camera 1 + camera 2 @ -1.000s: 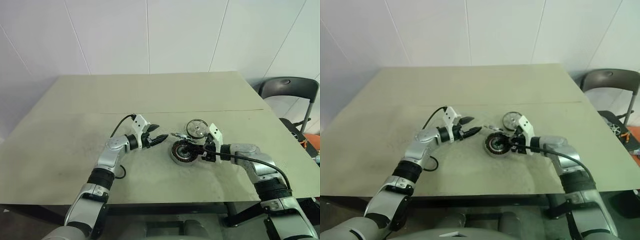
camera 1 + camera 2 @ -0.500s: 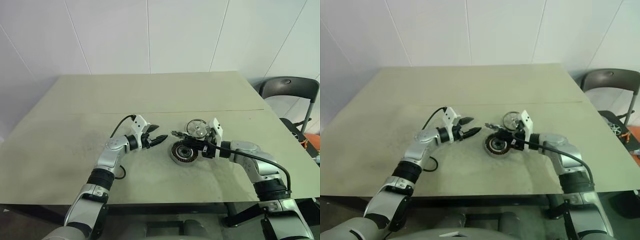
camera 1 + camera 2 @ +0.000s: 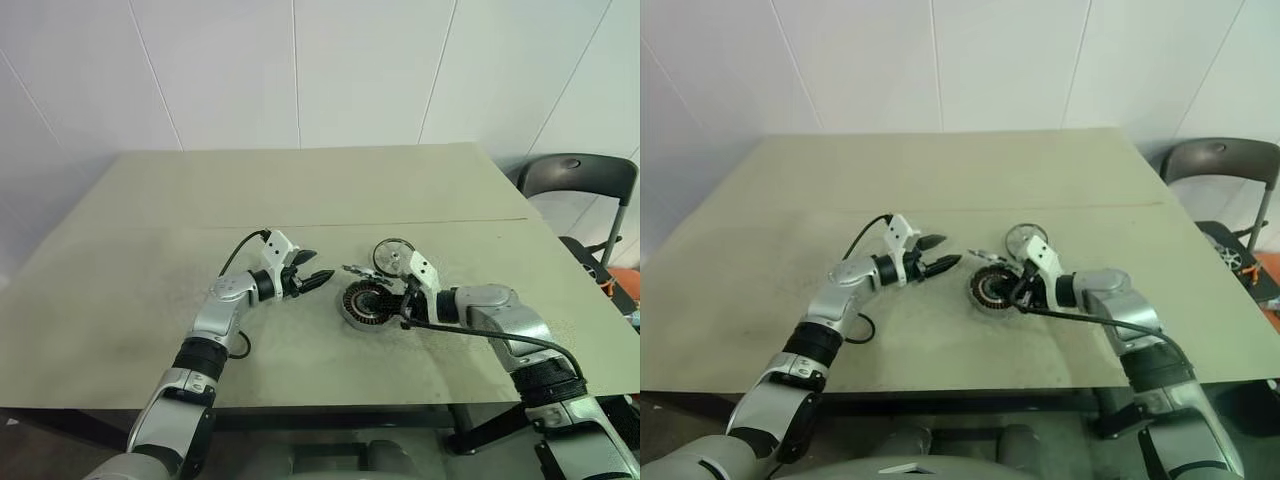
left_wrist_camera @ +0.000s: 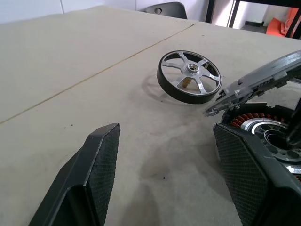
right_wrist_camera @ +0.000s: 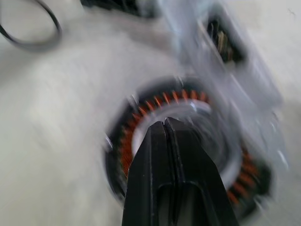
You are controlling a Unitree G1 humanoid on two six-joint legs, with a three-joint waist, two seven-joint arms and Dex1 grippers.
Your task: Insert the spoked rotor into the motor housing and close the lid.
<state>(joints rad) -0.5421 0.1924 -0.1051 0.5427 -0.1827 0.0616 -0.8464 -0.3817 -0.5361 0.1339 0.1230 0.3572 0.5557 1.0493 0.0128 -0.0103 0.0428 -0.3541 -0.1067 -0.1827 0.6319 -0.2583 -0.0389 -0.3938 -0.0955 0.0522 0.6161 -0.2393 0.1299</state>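
While the left gripper (image 3: 322, 277) hovers with fingers spread just left of the motor housing (image 3: 367, 303) on the table (image 3: 150, 290), the right gripper (image 5: 164, 123), fingers pressed together, points into it, the spoked rotor (image 4: 189, 82) lying just behind.

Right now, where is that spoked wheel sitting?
The dark-rimmed silver spoked rotor rests on the beige table, just beyond the round copper-wound motor housing, toward the robot's right.
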